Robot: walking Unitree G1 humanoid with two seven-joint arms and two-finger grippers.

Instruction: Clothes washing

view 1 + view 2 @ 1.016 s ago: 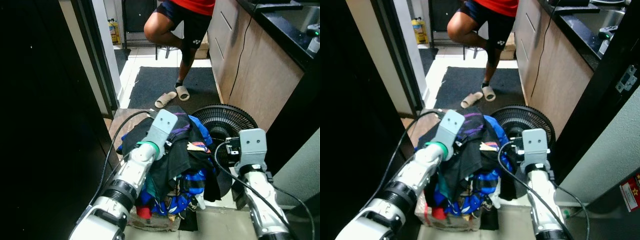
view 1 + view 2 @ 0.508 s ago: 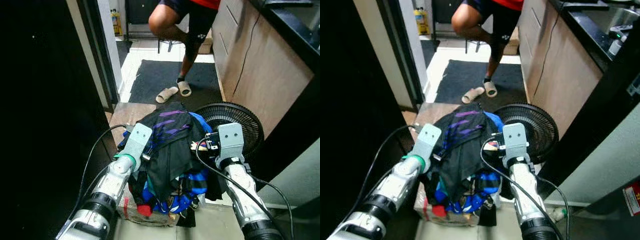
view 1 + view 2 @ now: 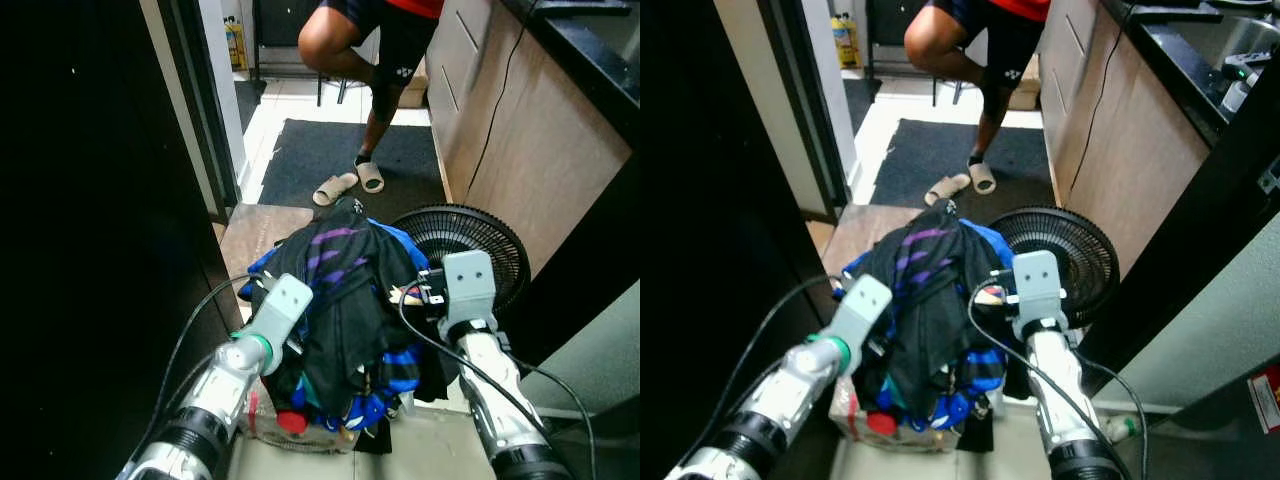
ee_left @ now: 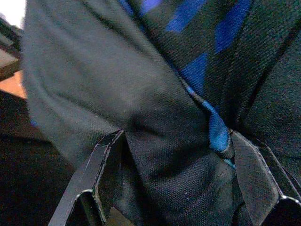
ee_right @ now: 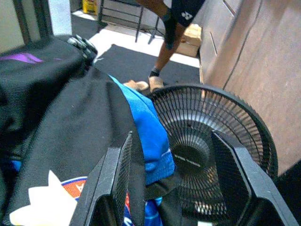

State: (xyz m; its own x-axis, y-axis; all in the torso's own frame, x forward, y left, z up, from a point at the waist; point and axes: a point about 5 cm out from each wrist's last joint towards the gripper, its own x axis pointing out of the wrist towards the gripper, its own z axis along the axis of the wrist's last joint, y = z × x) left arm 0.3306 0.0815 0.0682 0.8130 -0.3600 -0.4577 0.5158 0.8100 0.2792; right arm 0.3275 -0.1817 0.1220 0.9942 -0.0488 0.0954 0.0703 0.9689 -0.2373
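Note:
A heap of black, blue and purple-striped clothes (image 3: 345,300) is piled over a low box (image 3: 262,425) on the floor in front of me. My left gripper (image 4: 176,136) is pushed into the heap's left side. Its fingers (image 4: 101,174) stand open, with dark cloth and a blue strip bulging between them. My right gripper (image 5: 172,136) is at the heap's right side, open. A blue garment (image 5: 150,136) lies just ahead of its fingers (image 5: 115,179), and nothing is gripped.
A floor fan (image 3: 470,235) lies right of the heap, touching it, close to my right wrist (image 3: 468,285). A person's leg (image 3: 375,90) stands on a dark mat (image 3: 330,150) beside loose slippers (image 3: 333,188). Wooden cabinets (image 3: 520,130) run along the right and a dark door (image 3: 90,200) along the left.
My left wrist has dropped from the top of the heap to its lower left side. My right wrist has closed in on the heap's right side. The view has shifted a little.

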